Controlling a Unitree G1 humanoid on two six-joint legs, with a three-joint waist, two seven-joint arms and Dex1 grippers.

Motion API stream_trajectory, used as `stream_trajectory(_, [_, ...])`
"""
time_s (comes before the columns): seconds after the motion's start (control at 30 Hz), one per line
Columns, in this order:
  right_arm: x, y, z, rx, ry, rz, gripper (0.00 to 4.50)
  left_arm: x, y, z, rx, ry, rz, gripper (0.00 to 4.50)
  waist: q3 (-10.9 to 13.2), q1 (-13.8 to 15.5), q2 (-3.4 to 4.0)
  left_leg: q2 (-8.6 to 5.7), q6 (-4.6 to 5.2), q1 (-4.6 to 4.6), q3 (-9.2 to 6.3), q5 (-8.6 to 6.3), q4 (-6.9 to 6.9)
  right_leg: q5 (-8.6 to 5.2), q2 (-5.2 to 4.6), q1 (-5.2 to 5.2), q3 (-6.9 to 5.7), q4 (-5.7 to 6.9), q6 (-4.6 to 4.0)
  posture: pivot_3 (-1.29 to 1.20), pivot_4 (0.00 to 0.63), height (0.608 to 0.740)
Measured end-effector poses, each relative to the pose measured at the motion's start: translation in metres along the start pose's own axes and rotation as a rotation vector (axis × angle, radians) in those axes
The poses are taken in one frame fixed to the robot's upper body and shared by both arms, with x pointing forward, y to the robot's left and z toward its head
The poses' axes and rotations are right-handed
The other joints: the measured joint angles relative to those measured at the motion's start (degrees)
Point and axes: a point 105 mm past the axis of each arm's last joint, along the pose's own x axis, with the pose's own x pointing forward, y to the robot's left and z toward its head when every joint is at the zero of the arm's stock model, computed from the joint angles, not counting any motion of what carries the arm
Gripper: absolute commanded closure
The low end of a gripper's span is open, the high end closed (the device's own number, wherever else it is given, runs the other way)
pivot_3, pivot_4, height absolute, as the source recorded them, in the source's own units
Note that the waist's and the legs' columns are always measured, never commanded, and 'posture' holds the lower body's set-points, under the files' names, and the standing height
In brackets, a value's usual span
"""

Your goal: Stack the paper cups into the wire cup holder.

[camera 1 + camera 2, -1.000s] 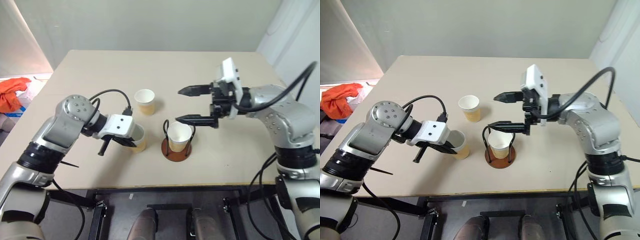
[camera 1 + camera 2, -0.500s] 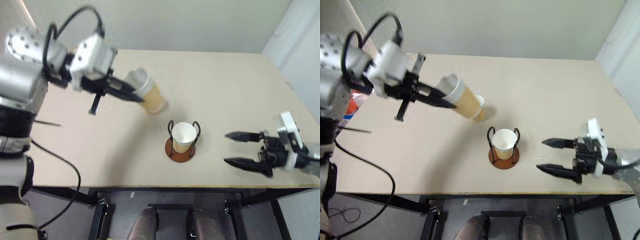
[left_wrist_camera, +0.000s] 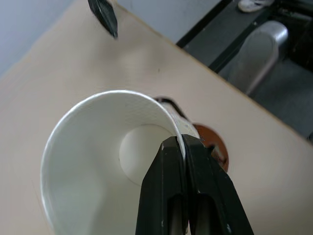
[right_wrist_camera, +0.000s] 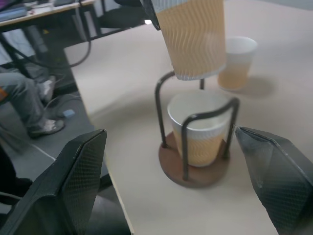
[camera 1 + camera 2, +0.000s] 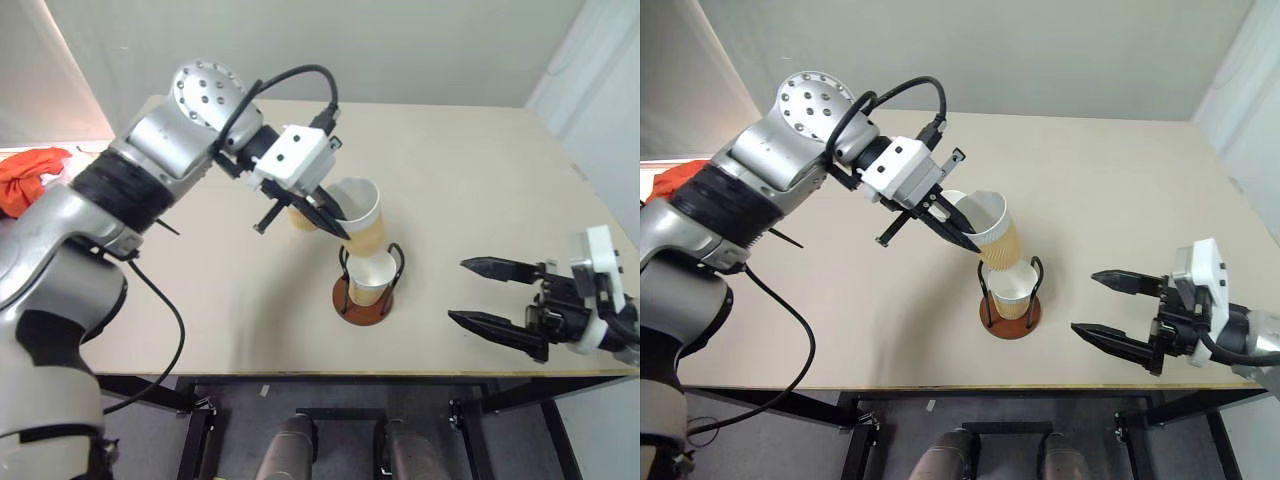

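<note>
While left hand pinches lifted cup's rim above holder, right hand spread, near table edge.

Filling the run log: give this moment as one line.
left claw: shut on carried cup rim, above wire cup holder | holder: one cup | right claw: open | third cup: table

third paper cup mostly hidden behind left pincer, orange cloth cut off at frame edge

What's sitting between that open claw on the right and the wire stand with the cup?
Nothing: bare table separates the right gripper from the wire cup holder, seen in the left eye view.
</note>
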Motion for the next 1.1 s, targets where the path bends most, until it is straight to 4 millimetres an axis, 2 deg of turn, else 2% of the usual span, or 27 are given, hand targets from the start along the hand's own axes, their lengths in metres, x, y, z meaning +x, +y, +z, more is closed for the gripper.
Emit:
stream_trajectory(0.07, [-0.002, 0.002, 0.001, -0.004, -0.001, -0.02, 0.03, 0.003, 0.002, 0.001, 0.019, 0.0, -0.012, 4.46, 0.0, 0.2, 0.02, 0.02, -0.27, -0.15, 0.01, -0.19, 0.44, 0.07, 0.0, 0.0, 0.0, 0.04, 0.46, 0.0, 0.15, 0.74])
stream_trajectory(0.17, [-0.002, 0.008, 0.001, -0.002, 0.002, -0.036, 0.03, 0.009, 0.003, -0.002, 0.025, -0.006, -0.031, 4.46, 0.0, 0.4, 0.02, -0.03, -0.15, -0.25, 0.14, -0.49, 0.67, 0.09, -0.08, 0.01, 0.03, -0.02, 0.64, 0.0, 0.15, 0.74])
stream_trajectory(0.73, [-0.006, 0.009, -0.002, 0.0, 0.017, -0.104, 0.03, 0.035, 0.001, 0.002, 0.1, -0.035, -0.12, 4.46, 0.0, 1.0, 0.01, -0.03, 0.09, -0.22, 0.31, -0.88, 1.06, 0.02, -0.12, 0.12, 0.06, -0.02, 0.83, 0.0, 0.15, 0.74])
stream_trajectory(0.87, [-0.006, 0.009, -0.002, -0.007, 0.017, -0.104, 0.03, 0.037, 0.003, -0.007, 0.087, 0.01, -0.125, 3.65, 0.0, 1.0, 0.01, -0.03, 0.25, -0.21, 0.32, -0.93, 1.14, 0.0, -0.12, 0.17, 0.06, -0.02, 0.84, 0.0, 0.15, 0.74])
stream_trajectory(1.1, [-0.004, 0.009, -0.001, -0.012, 0.016, -0.1, 0.03, 0.036, 0.012, -0.008, 0.102, 0.029, -0.095, 1.23, 0.0, 1.0, 0.01, -0.03, 0.28, -0.23, 0.33, -0.93, 1.27, 0.01, -0.12, 0.21, 0.07, -0.01, 0.85, 0.0, 0.15, 0.74])
